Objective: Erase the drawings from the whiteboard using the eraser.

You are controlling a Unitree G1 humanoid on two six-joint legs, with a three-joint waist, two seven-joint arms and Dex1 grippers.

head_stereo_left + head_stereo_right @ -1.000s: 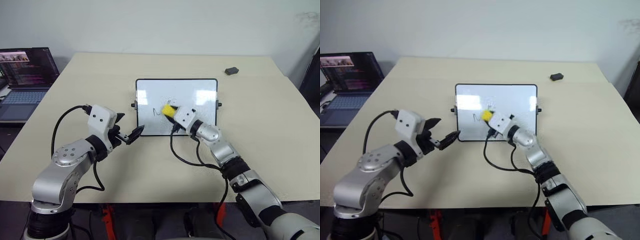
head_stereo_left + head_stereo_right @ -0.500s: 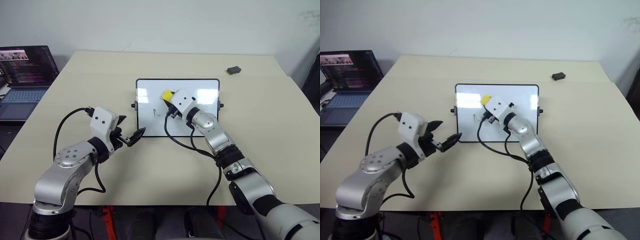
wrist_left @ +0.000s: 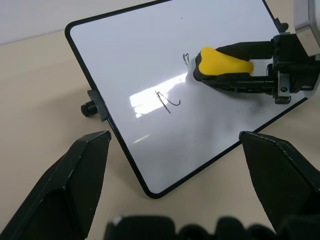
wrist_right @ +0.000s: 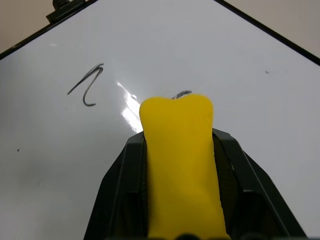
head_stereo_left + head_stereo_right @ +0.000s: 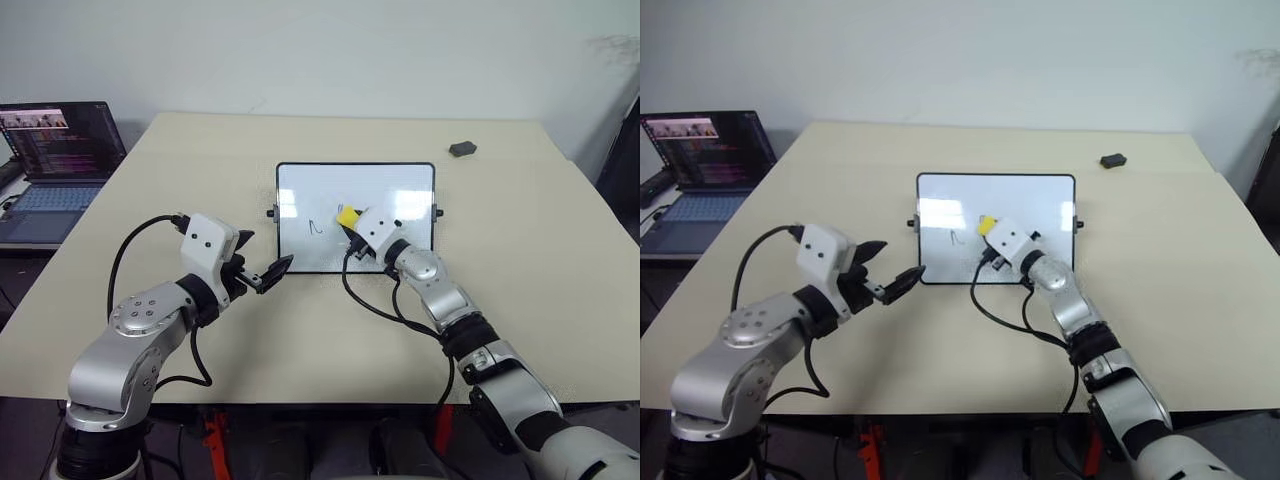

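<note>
The wiping step is in hand: the right gripper [image 5: 352,224] clamps the yellow eraser [image 5: 347,216] on the middle of the whiteboard [image 5: 400,190]. One of the drawings [image 5: 314,226] remains just left of it, so the next stroke should go left. The left gripper [image 5: 265,272] waits spread wide near the board's left corner.

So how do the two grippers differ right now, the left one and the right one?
The left gripper has its jaws spread open and holds nothing; the right gripper is shut on the eraser. The left gripper hangs over the table just off the whiteboard at its near left corner; the right gripper is over the board's face, with the eraser beside a scribble. Both have black fingers and point toward the whiteboard.
</note>
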